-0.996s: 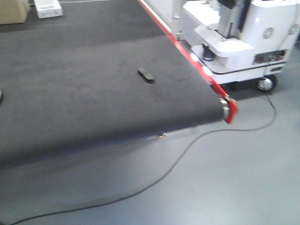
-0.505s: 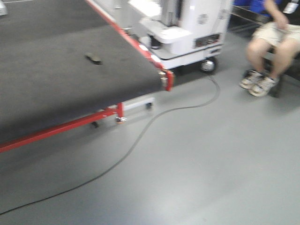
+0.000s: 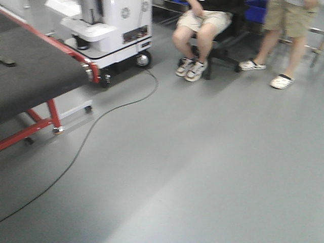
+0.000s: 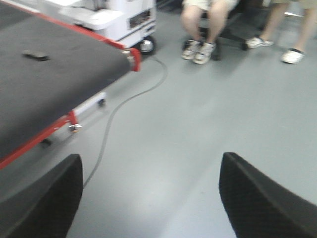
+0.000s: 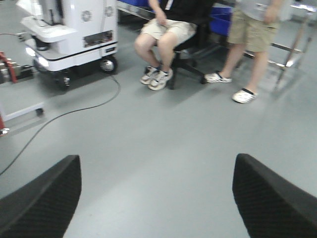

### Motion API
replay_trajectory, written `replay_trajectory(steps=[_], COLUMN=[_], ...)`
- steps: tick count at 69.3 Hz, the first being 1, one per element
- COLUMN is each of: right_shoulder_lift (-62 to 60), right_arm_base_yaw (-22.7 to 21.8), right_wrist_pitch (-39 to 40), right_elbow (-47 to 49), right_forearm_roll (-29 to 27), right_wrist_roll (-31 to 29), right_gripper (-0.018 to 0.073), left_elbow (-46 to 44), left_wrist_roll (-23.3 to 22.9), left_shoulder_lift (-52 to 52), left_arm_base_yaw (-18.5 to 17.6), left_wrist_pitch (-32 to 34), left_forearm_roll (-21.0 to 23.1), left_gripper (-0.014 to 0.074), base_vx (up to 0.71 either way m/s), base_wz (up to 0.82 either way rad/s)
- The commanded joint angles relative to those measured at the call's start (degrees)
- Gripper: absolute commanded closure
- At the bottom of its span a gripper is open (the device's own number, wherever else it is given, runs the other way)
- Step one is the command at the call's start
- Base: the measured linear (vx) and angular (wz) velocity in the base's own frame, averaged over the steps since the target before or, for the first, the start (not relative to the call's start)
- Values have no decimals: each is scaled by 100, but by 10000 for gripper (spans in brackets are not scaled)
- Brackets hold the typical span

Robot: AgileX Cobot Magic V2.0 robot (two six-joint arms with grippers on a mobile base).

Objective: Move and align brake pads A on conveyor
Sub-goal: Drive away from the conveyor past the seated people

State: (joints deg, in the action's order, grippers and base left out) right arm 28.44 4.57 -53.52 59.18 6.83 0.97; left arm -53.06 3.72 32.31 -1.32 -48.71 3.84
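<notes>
Front view has swung right within the last second. A second ago the conveyor (image 3: 40,76) filled most of that frame; now it sits at the left edge, and bare grey floor (image 3: 202,167) takes up the rest. Judgement: the base is turning away from the belt, so no aligning can be done from this heading.

- White wheeled unit (image 3: 111,25) stands just beside the conveyor's end.
- Seated person (image 3: 202,25) and standing person (image 3: 288,30) are near, straight ahead.
- Black cable (image 3: 82,139) trails across the floor: a snag risk for the wheels.
- One brake pad (image 3: 7,63) lies flat on the belt, far left; the other pads are not in view.
- Left claw (image 4: 151,198) is spread and empty; right claw (image 5: 156,198) likewise. Both hang over floor.
</notes>
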Motion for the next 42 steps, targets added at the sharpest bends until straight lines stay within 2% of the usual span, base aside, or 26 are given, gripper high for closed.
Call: replay_trajectory(steps=[1, 42], right_shoulder_lift=[70, 60], right_arm_base_yaw=[-12, -12], right_wrist_pitch=[415, 415], right_elbow=[145, 145], right_forearm_roll=[63, 63], right_wrist_roll=[-13, -13], right_gripper=[-33, -33], left_elbow=[-134, -134], left_wrist_roll=[9, 9], left_shoulder_lift=[26, 26], left_arm_base_yaw=[-15, -15], left_wrist_pitch=[399, 399], left_forearm_roll=[64, 64], left_gripper=[62, 62], base_vx=[-26, -24], base_wz=[-57, -58])
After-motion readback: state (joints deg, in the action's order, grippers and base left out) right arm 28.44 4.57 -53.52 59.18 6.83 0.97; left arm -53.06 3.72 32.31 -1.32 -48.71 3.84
